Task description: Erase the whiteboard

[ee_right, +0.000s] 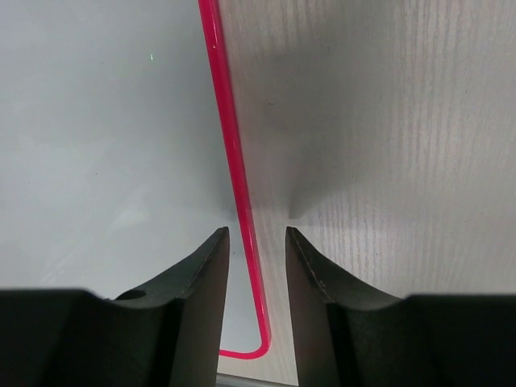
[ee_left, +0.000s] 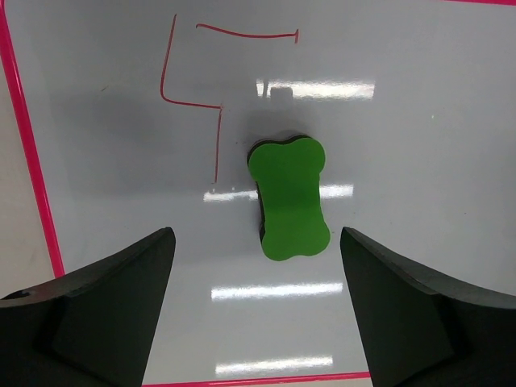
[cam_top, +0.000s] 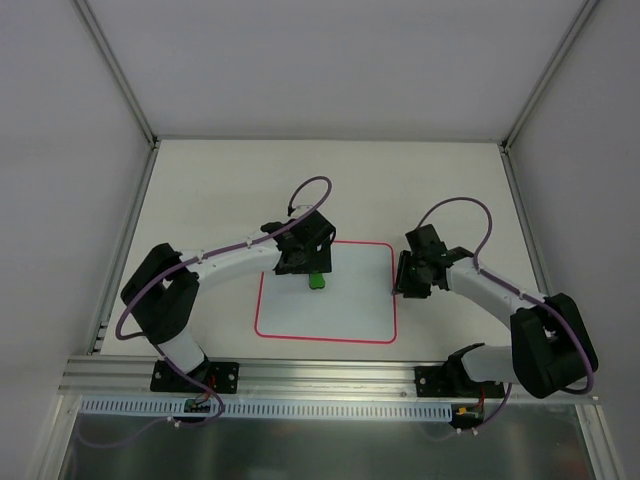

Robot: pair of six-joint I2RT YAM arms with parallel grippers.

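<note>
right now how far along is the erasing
Barely started. Nothing looks erased: red marks show on the whiteboard. In hand: the left gripper hangs open above the green eraser, not yet gripping it. The right gripper straddles the board's right edge. Left: grasp the eraser and wipe the marks.

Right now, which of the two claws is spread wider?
The left gripper: its fingers stand far apart, flanking the green eraser on the whiteboard. The right gripper leaves a narrow gap, astride the board's red edge.

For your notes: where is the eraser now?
Left wrist view: eraser lies on the whiteboard, ahead of the open left gripper, right of the red scribble.
</note>
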